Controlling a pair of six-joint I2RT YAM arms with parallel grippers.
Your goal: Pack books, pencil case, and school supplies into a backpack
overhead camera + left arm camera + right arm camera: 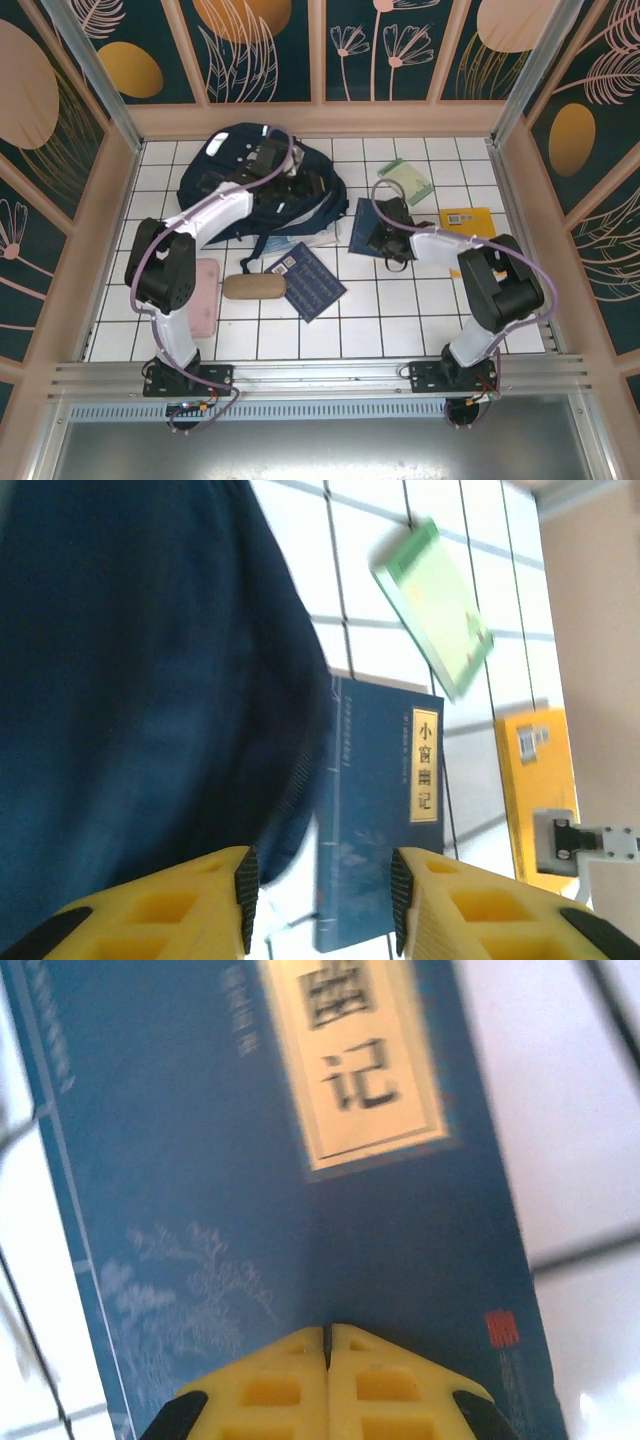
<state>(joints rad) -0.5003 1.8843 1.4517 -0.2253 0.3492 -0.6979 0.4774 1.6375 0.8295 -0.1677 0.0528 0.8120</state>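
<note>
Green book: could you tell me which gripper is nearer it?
Right. The right gripper is shut over the navy book beside the green book; left gripper is farther, at the backpack.

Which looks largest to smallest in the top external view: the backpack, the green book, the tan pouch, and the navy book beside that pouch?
1. backpack
2. navy book
3. green book and tan pouch: these look about alike, so I leave them unranked.

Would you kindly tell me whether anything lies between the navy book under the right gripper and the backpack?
Nothing visible lies between them: the thin navy book with the cream title label lies right beside the large navy fabric backpack. The left gripper, though, hovers over the backpack, jaws apart.
</note>
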